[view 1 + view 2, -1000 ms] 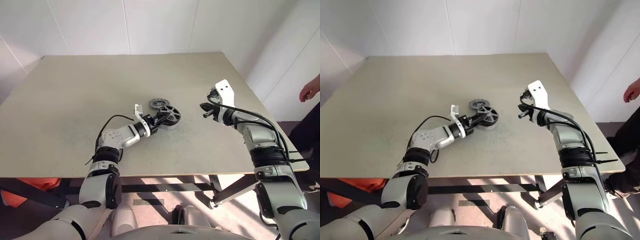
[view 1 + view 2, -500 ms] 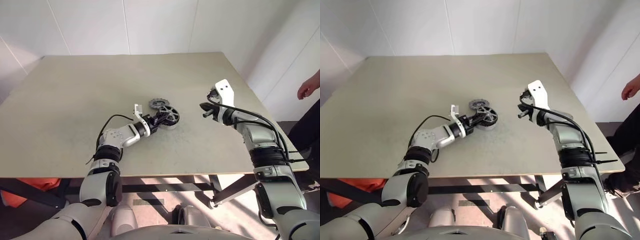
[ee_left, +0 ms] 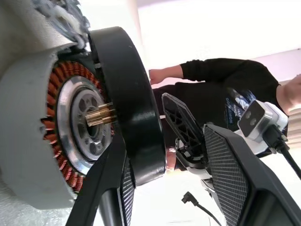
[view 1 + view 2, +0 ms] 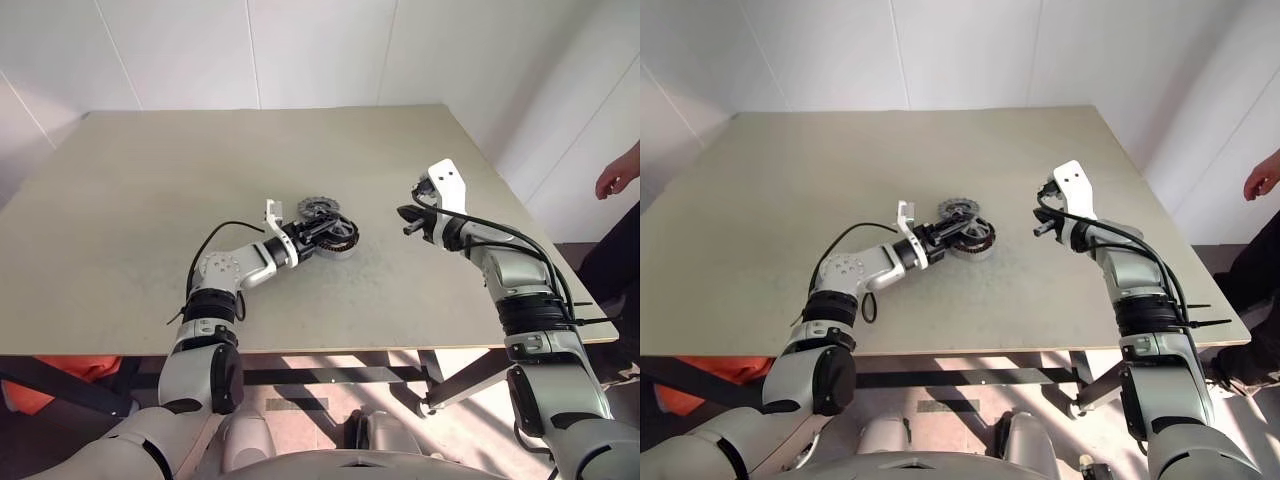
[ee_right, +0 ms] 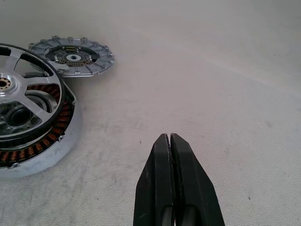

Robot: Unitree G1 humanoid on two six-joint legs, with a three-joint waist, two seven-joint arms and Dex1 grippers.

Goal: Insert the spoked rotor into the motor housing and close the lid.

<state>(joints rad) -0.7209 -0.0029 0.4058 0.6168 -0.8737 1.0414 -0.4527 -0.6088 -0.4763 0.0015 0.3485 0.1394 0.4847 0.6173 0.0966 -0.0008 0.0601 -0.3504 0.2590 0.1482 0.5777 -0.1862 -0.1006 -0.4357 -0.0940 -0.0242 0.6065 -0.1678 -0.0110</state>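
Housing (image 5: 28, 155) is the landmark, mid-table. At its near-left edge the left gripper (image 4: 312, 232) has parted fingers straddling the spoked rotor (image 5: 23, 106), which leans tilted on the housing's windings, not seated. Best level it over the centre shaft before letting go. Behind the housing lies the lid (image 5: 71, 56). Well right, the right gripper (image 5: 171, 155) hovers closed, empty.

spoked rotor (image 5: 21, 106) tilted on motor housing (image 5: 49, 150) | lid (image 5: 71, 57) flat behind
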